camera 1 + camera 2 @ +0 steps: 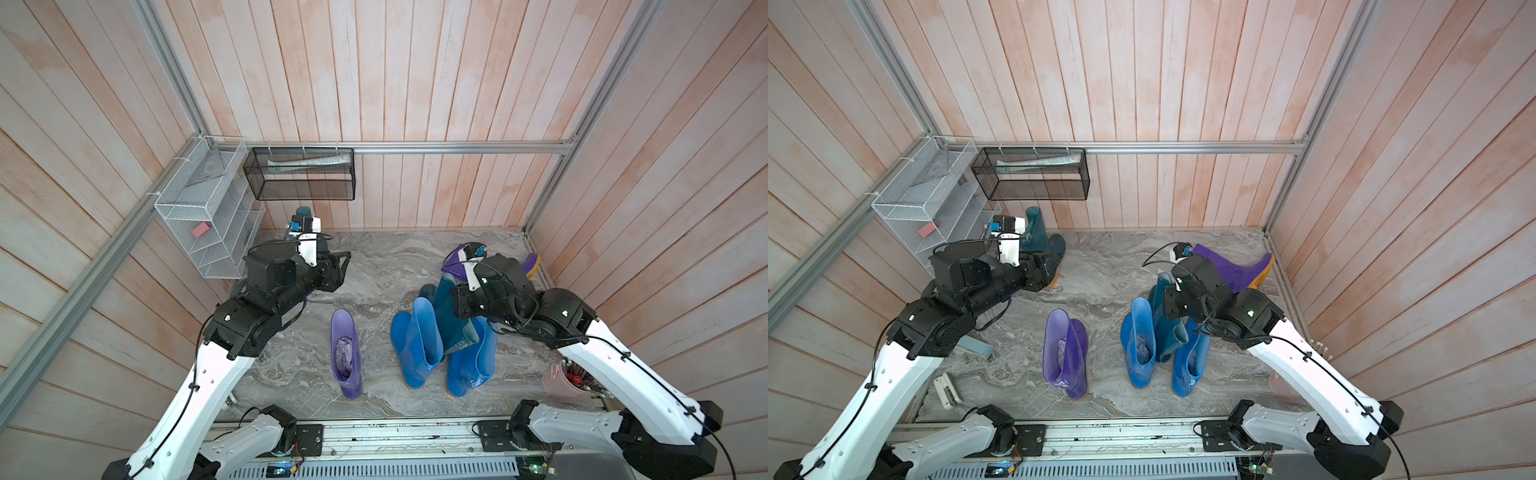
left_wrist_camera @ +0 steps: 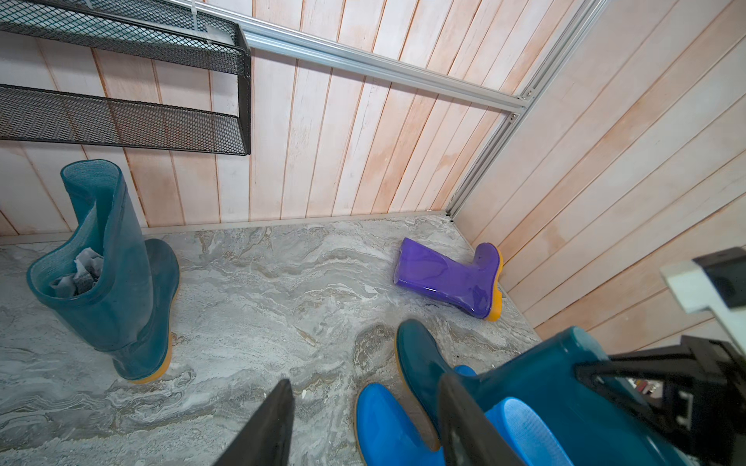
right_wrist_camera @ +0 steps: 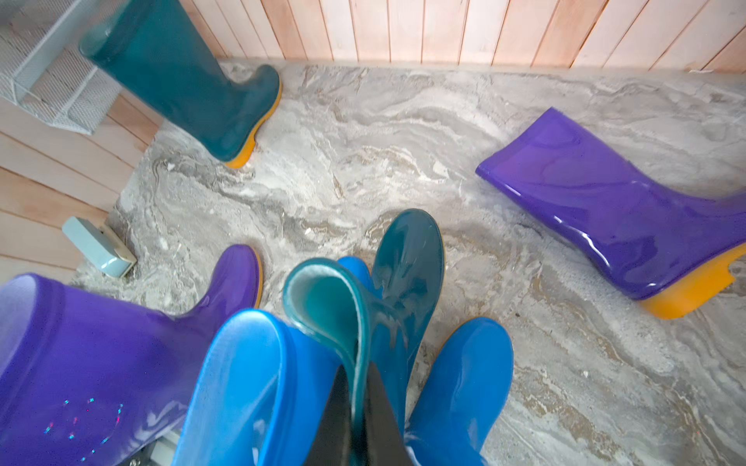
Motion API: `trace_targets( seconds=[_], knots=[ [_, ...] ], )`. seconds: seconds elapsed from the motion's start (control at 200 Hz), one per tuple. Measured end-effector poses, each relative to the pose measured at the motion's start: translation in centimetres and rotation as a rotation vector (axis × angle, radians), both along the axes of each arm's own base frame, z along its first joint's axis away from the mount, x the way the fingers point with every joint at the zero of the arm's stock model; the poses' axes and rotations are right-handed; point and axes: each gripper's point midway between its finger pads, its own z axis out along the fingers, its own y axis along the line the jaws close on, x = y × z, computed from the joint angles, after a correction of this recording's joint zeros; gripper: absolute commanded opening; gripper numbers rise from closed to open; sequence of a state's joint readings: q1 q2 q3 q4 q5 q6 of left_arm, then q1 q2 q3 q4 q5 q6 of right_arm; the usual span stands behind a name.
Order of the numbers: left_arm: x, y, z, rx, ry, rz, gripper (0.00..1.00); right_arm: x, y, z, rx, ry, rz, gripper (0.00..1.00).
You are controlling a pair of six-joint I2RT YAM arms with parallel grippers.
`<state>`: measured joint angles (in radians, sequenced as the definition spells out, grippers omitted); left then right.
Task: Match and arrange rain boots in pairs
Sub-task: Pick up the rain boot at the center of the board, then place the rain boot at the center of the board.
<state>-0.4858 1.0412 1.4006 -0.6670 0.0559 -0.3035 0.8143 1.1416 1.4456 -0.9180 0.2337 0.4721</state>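
A teal boot [image 3: 407,258] close between two blue boots [image 3: 464,363]

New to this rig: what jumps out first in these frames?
The right gripper is pinched on the rim of a teal boot between two blue boots mid-floor. One purple boot lies on its side near the back right corner, while the other teal boot stands alone at back left.

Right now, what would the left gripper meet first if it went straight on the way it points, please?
Probably the purple boot lying on its side by the far corner, across bare floor. The left gripper would pass close by the toe of the nearer teal boot, though; depth is unclear.
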Motion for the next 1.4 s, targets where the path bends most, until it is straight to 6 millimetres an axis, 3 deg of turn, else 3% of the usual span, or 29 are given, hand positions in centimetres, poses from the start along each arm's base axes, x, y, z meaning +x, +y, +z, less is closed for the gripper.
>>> trace_targets(
  seconds=[0.36, 0.505, 0.74, 1.045, 1.235, 1.4],
  knots=[
    [0.3, -0.5, -0.5, 0.004, 0.019, -0.017, 0.59, 5.1, -0.5, 0.2, -0.03, 0.005, 0.01, 0.0],
    [0.7, -0.7, -0.4, 0.009, 0.023, -0.019, 0.6, 7.4, 0.2, 1.6, -0.024, -0.018, 0.029, 0.0],
    [1.9, -1.2, -1.0, 0.049, 0.06, -0.014, 0.61, 11.6, 3.3, 4.5, -0.001, -0.076, 0.079, 0.0],
    [4.1, -1.7, -2.9, 0.112, 0.135, 0.008, 0.61, 17.6, 8.3, 5.8, 0.042, -0.108, 0.132, 0.0],
    [5.3, -2.4, -4.2, 0.131, 0.167, 0.007, 0.61, 20.2, 11.1, 5.1, 0.084, -0.102, 0.168, 0.0],
    [6.4, -2.7, -5.8, 0.158, 0.203, 0.02, 0.61, 21.5, 12.7, 2.3, 0.101, -0.04, 0.181, 0.0]
  ],
)
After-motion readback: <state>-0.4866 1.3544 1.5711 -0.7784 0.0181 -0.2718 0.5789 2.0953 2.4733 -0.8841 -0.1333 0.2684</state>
